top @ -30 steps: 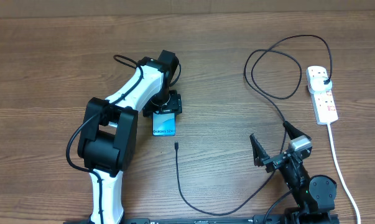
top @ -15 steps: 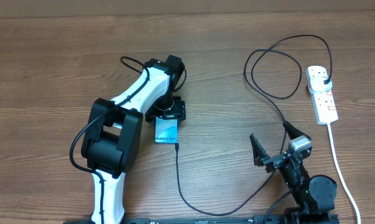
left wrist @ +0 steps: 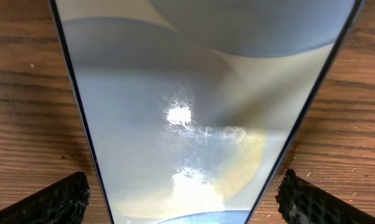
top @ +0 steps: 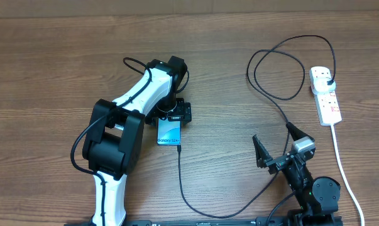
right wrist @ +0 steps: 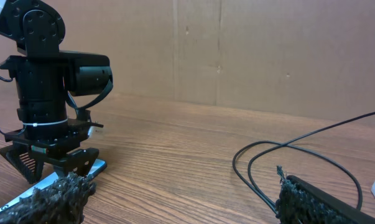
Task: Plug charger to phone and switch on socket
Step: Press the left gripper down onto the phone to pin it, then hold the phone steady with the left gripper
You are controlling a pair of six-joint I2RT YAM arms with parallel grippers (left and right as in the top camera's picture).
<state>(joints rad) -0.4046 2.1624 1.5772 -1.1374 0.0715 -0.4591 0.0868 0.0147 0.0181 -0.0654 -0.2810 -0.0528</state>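
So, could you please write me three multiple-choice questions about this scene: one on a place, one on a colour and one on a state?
1. Where does the socket lie in the overhead view?
A. at the far right
B. right beside the phone
C. in the middle

2. What colour is the charger cable?
A. white
B. black
C. red

3. How is the left hand?
A. shut on the charger
B. shut on the socket
C. open over the phone

Answers:
1 A, the white strip sits near the right edge, far from the phone.
2 B, a thin black line runs from the phone's lower edge to the strip.
3 C, in the left wrist view its fingers stand wide apart on both sides of the phone.
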